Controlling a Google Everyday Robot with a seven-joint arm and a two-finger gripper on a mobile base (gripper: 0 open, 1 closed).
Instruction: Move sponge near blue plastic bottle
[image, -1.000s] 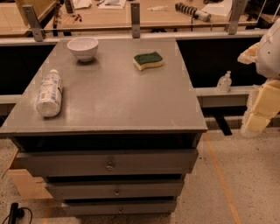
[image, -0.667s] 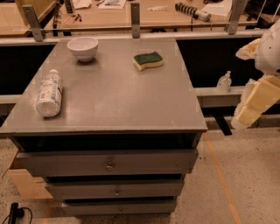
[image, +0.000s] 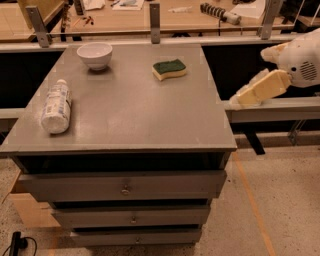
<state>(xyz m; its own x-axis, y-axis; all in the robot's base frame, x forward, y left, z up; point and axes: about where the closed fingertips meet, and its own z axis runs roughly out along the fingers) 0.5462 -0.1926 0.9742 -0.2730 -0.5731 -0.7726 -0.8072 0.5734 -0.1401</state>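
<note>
The sponge (image: 169, 69), dark green on top with a pale yellow body, lies flat at the back right of the grey cabinet top (image: 130, 115). The blue plastic bottle (image: 56, 106), whitish with a white cap and pale label, lies on its side near the left edge, cap toward the back. My gripper (image: 246, 95) hangs in the air off the cabinet's right side, well right of and nearer than the sponge, touching nothing.
A white bowl (image: 94, 54) stands at the back left of the top. The cabinet has several drawers (image: 125, 187) below. A rail with metal posts (image: 155, 22) runs behind it, and a ledge (image: 280, 107) runs to the right under my arm.
My gripper has swung to the left, from beside the cabinet toward its right edge. The sponge, bottle and bowl have not moved.
</note>
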